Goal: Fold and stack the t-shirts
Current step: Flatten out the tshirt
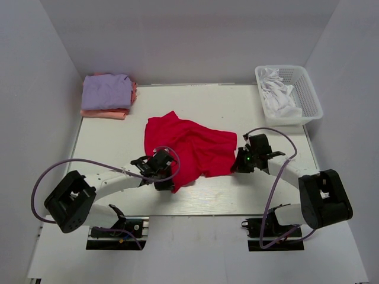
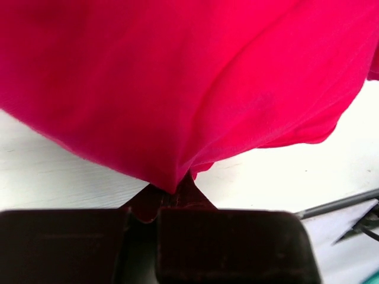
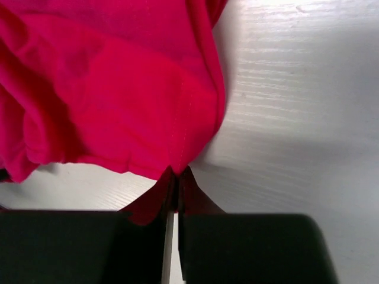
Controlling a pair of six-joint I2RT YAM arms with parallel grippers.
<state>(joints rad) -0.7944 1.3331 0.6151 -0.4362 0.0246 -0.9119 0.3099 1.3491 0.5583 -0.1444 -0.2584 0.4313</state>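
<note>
The red t-shirt (image 1: 189, 148) lies crumpled in the middle of the top view, and both arms have hold of it. The left gripper (image 1: 167, 177) is pressed together on a pinch of fabric at the shirt's lower-left edge, and its wrist view shows the cloth tenting up out of the closed jaws. The right gripper (image 1: 237, 161) is pinching a stitched hem at the shirt's right edge.

The step in hand looks like spreading the shirt flat before folding. To do it well, the 2 arms should draw apart evenly. They should lift just enough for the bunched middle to unroll, then lay the cloth down without dragging wrinkles in.

The white wood-grain table (image 1: 249, 195) is closed in by pale walls (image 1: 195, 35) on 3 sides. At the upper left the lavender t-shirt (image 1: 106, 90) sits folded on the salmon-pink t-shirt (image 1: 103, 112). At the upper right a white lattice basket (image 1: 309, 94) holds white cloth (image 1: 278, 97). Both are well apart from the red shirt.
</note>
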